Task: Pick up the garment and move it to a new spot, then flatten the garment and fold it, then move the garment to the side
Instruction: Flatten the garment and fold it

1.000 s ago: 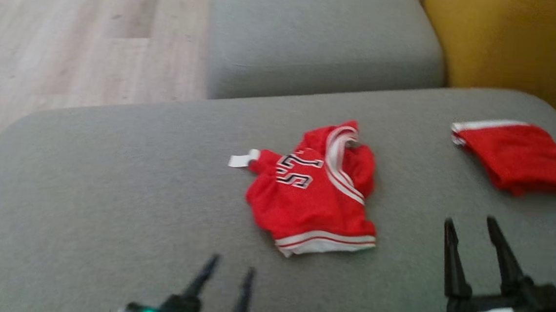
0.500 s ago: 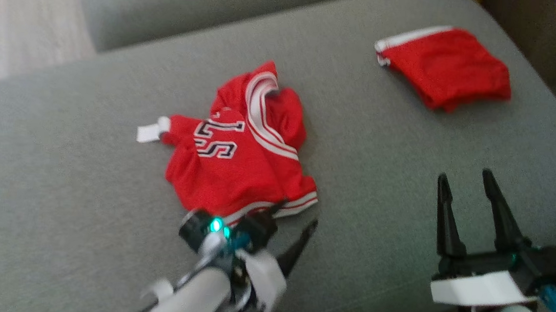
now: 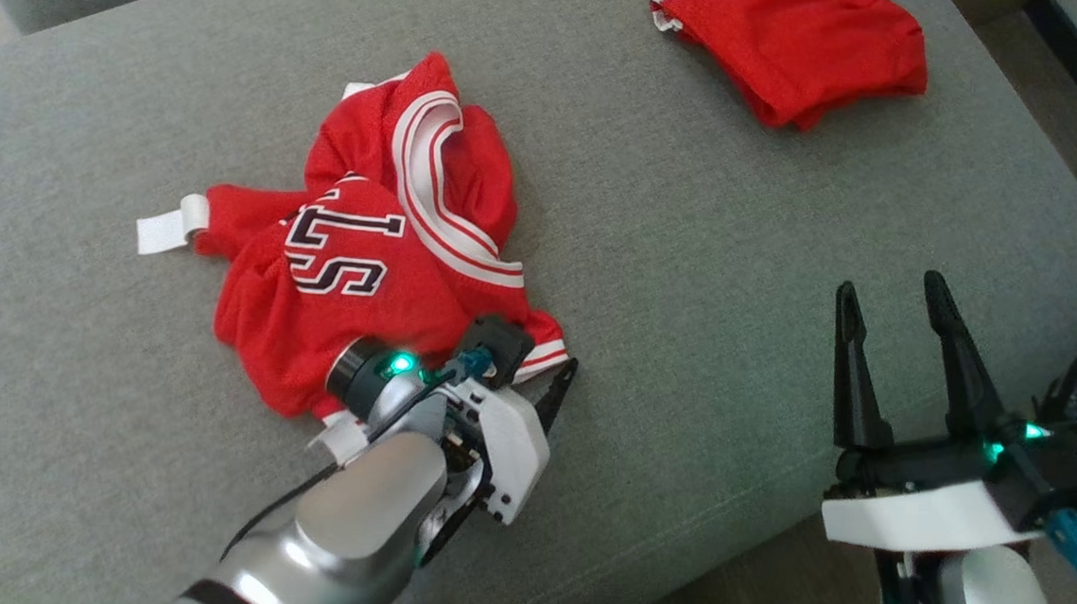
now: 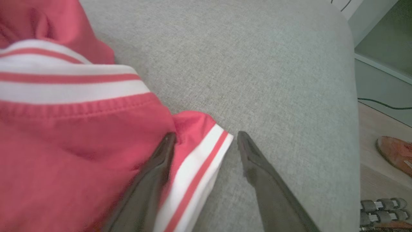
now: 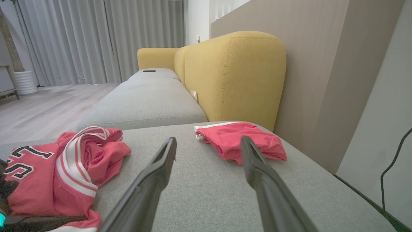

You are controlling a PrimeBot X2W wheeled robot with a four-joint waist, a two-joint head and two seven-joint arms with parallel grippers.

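Crumpled red garment (image 5: 38, 180) on grey cushion (image 5: 206, 183)

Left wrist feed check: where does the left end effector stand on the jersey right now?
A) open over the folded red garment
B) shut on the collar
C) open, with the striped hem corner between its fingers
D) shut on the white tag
C: the left end effector is open, and the striped corner of the jersey lies between its two fingers, the outer one over bare cushion.
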